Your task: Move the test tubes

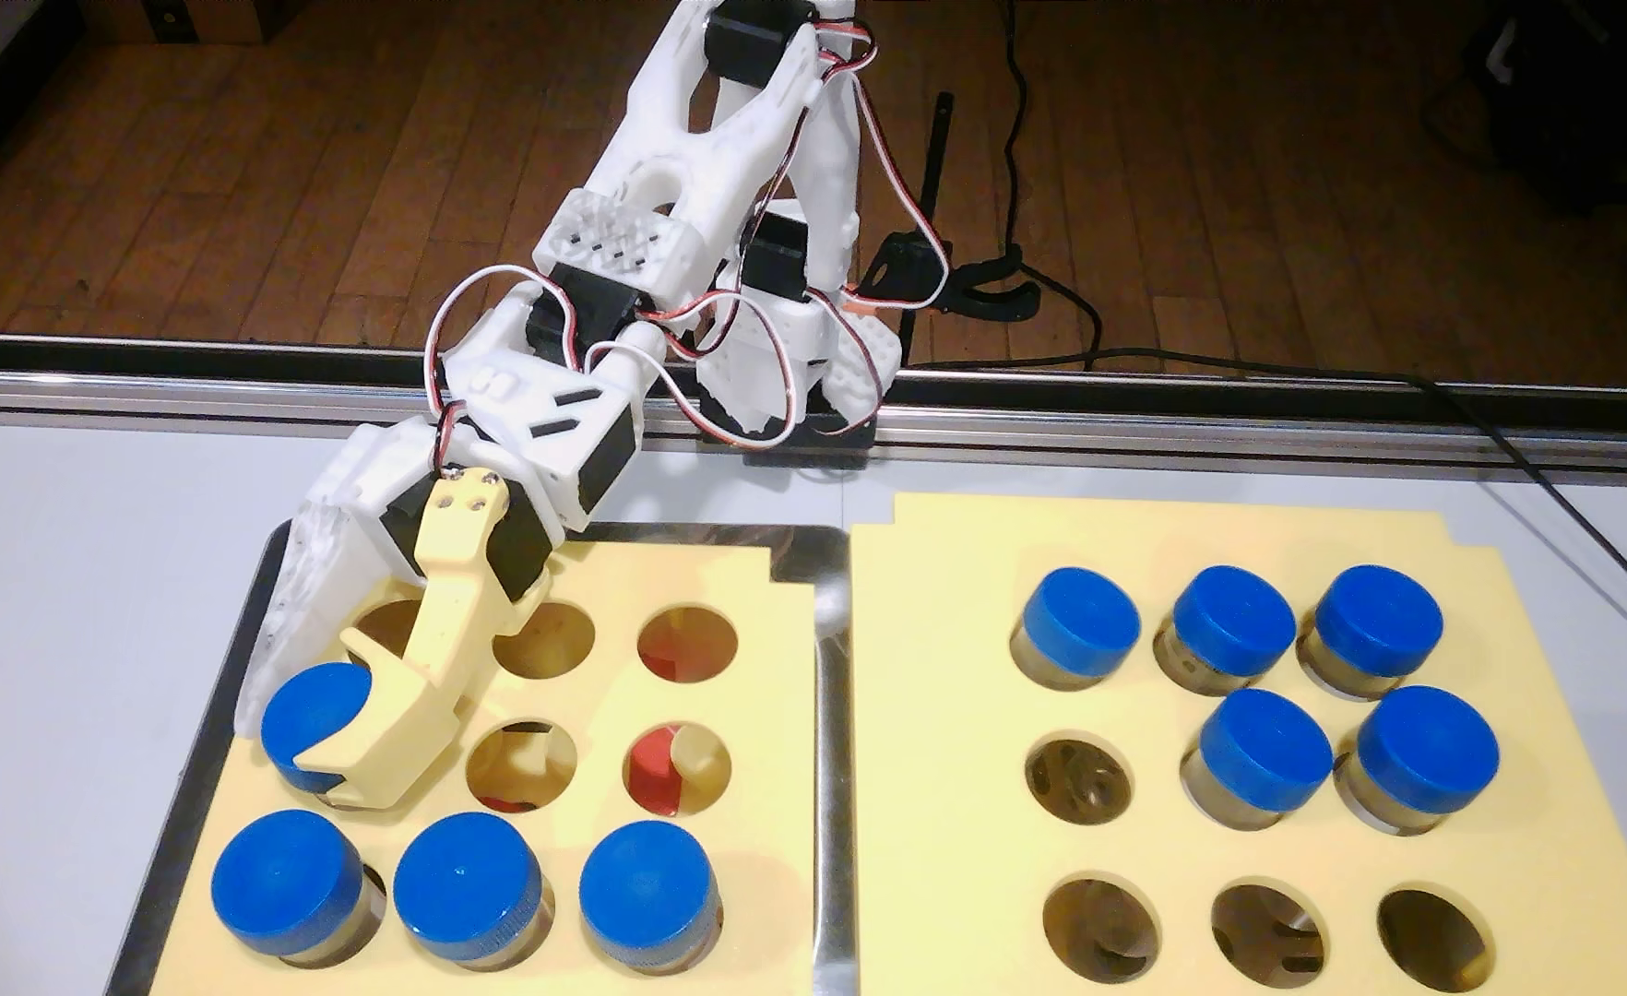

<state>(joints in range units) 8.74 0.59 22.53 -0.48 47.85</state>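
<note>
Blue-capped clear test tubes stand in two yellow foam racks. In the left rack, three tubes fill the front row and one tube stands at the left of the middle row. My gripper is down over that tube. Its white finger is on the cap's left side and its cream finger presses on the cap's right side, so it is shut on the cap. The right rack holds several tubes in its back and middle rows, such as one at the back.
The left rack lies in a metal tray. Empty holes show in its back row and middle row. The right rack has empty holes along the front and at the middle left. Black cables run at the right.
</note>
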